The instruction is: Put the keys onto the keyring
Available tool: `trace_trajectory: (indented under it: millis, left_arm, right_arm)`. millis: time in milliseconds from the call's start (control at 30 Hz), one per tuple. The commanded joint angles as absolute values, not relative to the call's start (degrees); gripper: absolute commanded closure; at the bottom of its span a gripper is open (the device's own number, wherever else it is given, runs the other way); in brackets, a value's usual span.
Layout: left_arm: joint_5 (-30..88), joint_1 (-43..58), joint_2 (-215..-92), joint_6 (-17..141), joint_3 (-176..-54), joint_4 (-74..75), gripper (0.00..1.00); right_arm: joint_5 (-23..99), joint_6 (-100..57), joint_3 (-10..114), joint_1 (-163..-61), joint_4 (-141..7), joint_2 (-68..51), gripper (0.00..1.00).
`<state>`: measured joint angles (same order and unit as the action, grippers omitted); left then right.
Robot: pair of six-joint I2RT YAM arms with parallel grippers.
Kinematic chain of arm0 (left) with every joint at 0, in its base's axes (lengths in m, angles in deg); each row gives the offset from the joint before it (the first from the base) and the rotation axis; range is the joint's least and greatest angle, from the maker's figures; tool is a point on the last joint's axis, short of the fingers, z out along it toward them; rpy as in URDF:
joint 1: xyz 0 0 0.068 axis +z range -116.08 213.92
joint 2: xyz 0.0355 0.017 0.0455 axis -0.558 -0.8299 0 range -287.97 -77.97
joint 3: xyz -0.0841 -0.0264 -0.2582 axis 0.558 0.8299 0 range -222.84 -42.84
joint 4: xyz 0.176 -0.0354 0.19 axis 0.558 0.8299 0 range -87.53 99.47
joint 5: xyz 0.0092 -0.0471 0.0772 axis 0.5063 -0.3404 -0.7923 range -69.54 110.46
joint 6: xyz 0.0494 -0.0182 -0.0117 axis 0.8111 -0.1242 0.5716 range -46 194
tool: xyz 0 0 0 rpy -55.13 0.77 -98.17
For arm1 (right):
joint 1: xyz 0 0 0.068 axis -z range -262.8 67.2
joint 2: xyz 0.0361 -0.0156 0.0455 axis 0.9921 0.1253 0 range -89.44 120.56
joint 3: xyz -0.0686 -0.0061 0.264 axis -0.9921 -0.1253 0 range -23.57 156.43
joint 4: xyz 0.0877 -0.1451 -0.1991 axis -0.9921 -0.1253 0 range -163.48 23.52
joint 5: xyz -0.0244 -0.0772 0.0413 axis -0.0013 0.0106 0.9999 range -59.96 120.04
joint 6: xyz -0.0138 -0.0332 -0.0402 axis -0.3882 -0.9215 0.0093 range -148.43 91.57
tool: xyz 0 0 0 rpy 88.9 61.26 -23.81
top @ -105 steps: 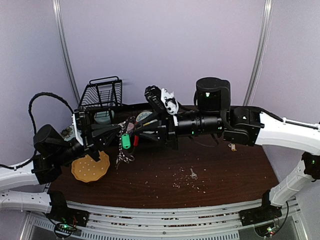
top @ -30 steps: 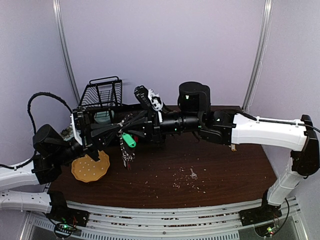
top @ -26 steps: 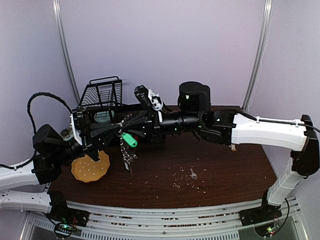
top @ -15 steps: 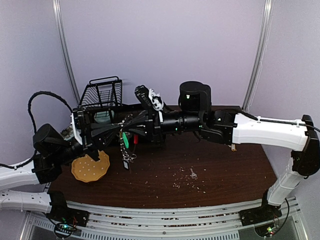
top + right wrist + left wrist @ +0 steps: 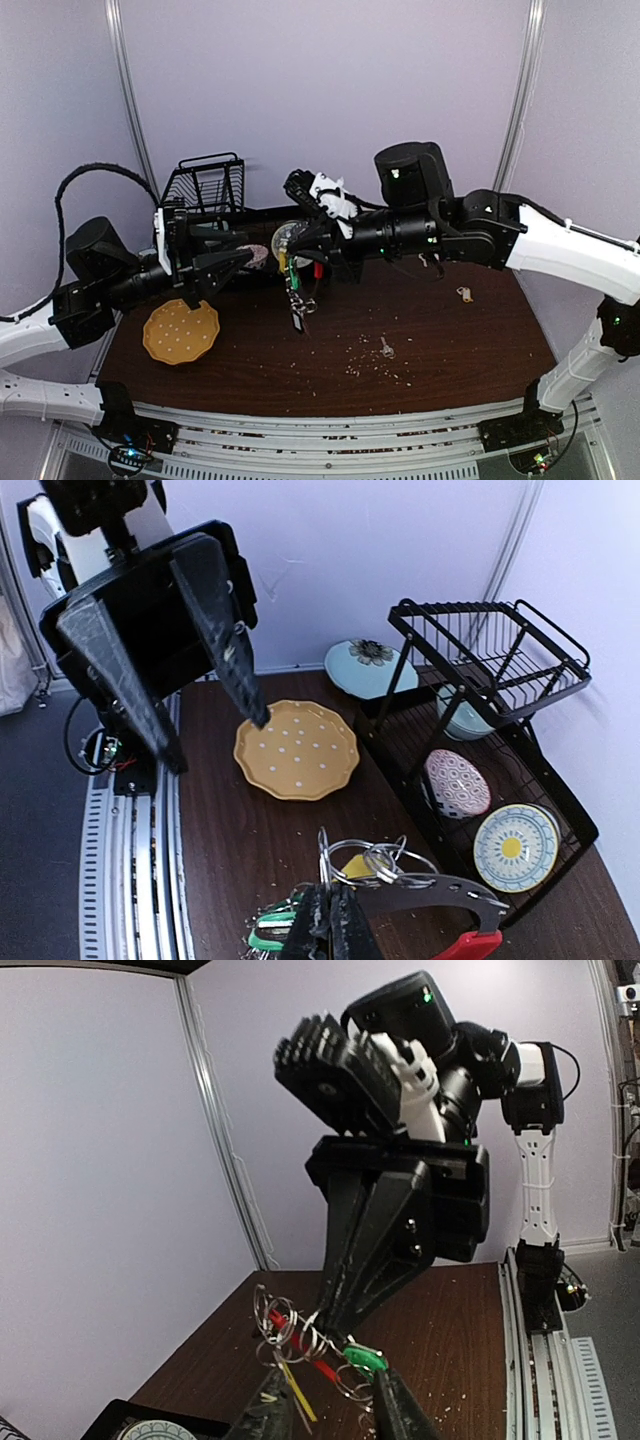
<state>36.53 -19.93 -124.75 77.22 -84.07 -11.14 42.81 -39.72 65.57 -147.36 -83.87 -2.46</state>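
In the middle of the top view, the right pincer is clenched on the keyring. The bunch dangles below its tips, above the tabletop. The left pincer stands released, fingers spread, just left of the bunch. Two loose keys lie toward the lower right.

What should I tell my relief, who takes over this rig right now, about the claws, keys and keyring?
Right claw: shut on the keyring, held above the table; a green-tagged key hangs in the bunch.
Left claw: open, empty, close to the bunch.
Loose on the table: a small key mid-table, a second key toward the right.
Done: unclear how many keys are threaded. Left: both loose keys.
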Motion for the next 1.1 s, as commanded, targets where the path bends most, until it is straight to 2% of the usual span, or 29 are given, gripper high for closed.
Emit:
trace_trajectory:
  millis: [0,167,400,433,567,667,733,833,900,1000,1067]
  left_arm:
    - [40.7,-20.2,-128.9,81.1,-87.2,-4.9,0.7]
    - [41.5,-20.3,-129.7,80.0,-86.6,-6.3,0.74]
    - [41.2,-20.2,-129.0,79.5,-85.3,-8.0,0.79]
    - [41.3,-20.2,-129.1,79.4,-85.4,-8.1,0.81]
    - [41.0,-20.3,-130.1,79.5,-85.8,-7.2,1.0]
    - [41.1,-20.2,-130.9,79.8,-86.5,-5.9,0.99]
    - [40.9,-20.2,-131.1,80.1,-86.9,-5.0,0.91]
    - [42.0,-20.2,-131.0,80.5,-87.0,-4.4,0.88]
    - [42.1,-20.2,-131.0,81.0,-87.0,-4.1,0.9]
    - [41.2,-20.2,-130.9,81.3,-87.0,-4.3,1.0]
    - [41.5,-20.2,-130.7,81.1,-86.6,-4.9,1.0]
  right_arm:
    - [33.2,-43.4,74.1,-149.3,-96.7,0.5,1.0]
    - [29.2,-46.8,81.6,-152.7,-105.4,4.6,1.0]
    - [29.9,-47.4,84.3,-154.3,-106.6,7.1,1.0]
    - [29.9,-47.5,84.4,-154.5,-106.7,7.3,1.0]
    - [29.9,-47.6,84.4,-154.7,-106.3,7.0,1.0]
    - [30.0,-47.7,84.3,-154.7,-106.0,6.4,1.0]
    - [30.0,-47.8,84.1,-154.6,-105.8,6.3,1.0]
    - [29.5,-47.8,83.8,-154.7,-105.8,6.3,1.0]
    - [29.6,-47.8,83.5,-154.7,-105.2,5.9,1.0]
    - [30.2,-48.1,82.4,-154.7,-104.1,5.3,1.0]
    - [30.4,-48.1,82.3,-154.7,-104.0,5.2,1.0]
